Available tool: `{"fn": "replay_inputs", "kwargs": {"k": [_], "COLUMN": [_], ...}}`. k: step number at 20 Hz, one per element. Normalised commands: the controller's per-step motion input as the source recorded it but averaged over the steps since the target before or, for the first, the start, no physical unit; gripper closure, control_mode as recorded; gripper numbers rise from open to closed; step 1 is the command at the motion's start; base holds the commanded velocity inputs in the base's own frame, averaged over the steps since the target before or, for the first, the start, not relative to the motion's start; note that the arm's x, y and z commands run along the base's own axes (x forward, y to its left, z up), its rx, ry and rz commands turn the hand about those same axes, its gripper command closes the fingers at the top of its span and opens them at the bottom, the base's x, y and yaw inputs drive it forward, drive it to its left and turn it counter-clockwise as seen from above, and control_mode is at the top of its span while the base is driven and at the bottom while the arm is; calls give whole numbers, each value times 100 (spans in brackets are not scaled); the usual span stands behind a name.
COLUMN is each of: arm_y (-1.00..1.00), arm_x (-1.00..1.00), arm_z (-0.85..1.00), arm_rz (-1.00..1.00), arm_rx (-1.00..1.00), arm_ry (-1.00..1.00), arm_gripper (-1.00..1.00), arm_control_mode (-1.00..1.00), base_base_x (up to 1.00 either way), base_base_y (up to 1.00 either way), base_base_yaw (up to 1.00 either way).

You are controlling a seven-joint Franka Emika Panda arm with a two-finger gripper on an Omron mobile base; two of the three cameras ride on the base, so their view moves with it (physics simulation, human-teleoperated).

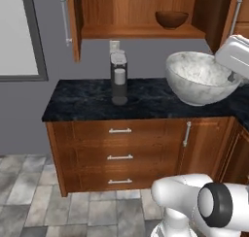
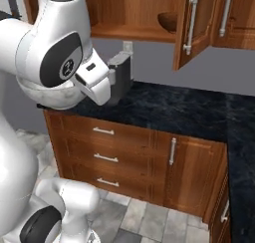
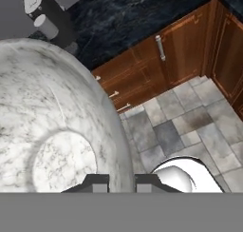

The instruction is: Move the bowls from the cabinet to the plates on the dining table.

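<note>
In the left base view the white arm rises from the lower right, its dark-jointed elbow low in the picture, and its hand comes in at the upper right edge, where the gripper point(image 1: 233, 76) pinches the right rim of the marbled bowl point(image 1: 199, 78). That bowl hangs tilted in the air in front of the black stone counter point(image 1: 87, 102), its mouth turned up and toward the camera. Behind it the cabinet point(image 1: 97, 10) stands with its door swung open, and the reddish-brown bowl point(image 1: 171, 19) sits upright on the wooden shelf. A dark coffee machine point(image 1: 118, 78) stands on the counter below the shelf; no lettering on it can be read. In the right base view the arm's big white shoulder and forearm fill the left side, bent over so that the wrist points down and rightward in front of the coffee machine point(image 2: 122, 77); a small round mark on the dark joint cover is too small to read. The reddish-brown bowl point(image 2: 169, 22) peeks out on the shelf beside the open cabinet door point(image 2: 191, 25). In the hand view the fingertips point(image 3: 97, 182) stand close together, one on each side of the marbled bowl's point(image 3: 52, 112) rim, with drawers point(image 3: 121, 83) and grey floor tiles point(image 3: 190, 121) below.
</note>
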Motion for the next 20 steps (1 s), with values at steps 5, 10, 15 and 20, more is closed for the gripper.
{"fn": "replay_inputs", "kwargs": {"k": [5,10,15,20], "arm_y": [0,0,0,0], "arm_x": [0,0,0,0], "arm_z": [0,0,0,0], "arm_rz": [0,0,0,0], "arm_rx": [0,0,0,0], "arm_ry": [0,0,0,0], "arm_gripper": [100,100,100,100], "arm_control_mode": [100,100,100,100], "base_base_x": [-29,-13,0,0], "base_base_y": [20,10,1,0], "base_base_yaw": [43,48,58,57]}}
